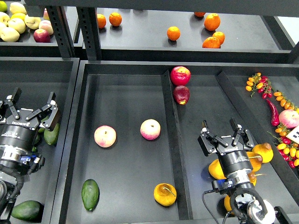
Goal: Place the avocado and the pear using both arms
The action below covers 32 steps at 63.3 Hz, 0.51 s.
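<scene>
In the middle tray (126,93), a dark green avocado (90,194) lies near the front left corner. A yellow-orange pear (165,194) with a thin brown stem sits at the tray's front right. My left gripper (32,103) hangs open and empty over the left bin, with another avocado (52,134) just below its right finger. My right gripper (224,131) stands open and empty over the right bin, above a cluster of pears (264,152). Neither gripper touches any fruit.
Two pink-yellow peaches (105,136) (150,129) rest mid-tray. Two red apples (180,75) sit at the divider's far end. A third avocado (25,210) lies at the front left. Cherry tomatoes and a chili (273,112) fill the far right; oranges (173,33) are on the upper shelf.
</scene>
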### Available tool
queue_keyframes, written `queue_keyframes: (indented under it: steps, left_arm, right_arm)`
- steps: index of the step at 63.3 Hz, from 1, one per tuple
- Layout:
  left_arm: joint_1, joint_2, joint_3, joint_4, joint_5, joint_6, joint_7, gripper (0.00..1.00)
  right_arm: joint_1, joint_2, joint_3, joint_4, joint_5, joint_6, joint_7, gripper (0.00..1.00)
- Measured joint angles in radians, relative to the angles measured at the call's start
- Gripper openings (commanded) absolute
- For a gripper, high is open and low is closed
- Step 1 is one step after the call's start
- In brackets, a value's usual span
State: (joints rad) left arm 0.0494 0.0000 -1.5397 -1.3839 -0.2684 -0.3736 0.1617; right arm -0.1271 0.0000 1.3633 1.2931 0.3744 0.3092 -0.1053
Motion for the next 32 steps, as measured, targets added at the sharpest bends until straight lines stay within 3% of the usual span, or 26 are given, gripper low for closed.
queue_keyframes:
  steps: [32]
  left_arm:
    - [0.059, 0.0, 0.014, 0.0, 0.0, -0.021, 0.011, 1.0]
  right_arm:
    - [-0.025, 0.0, 0.013, 0.003, -0.012, 0.013, 0.007, 1.0]
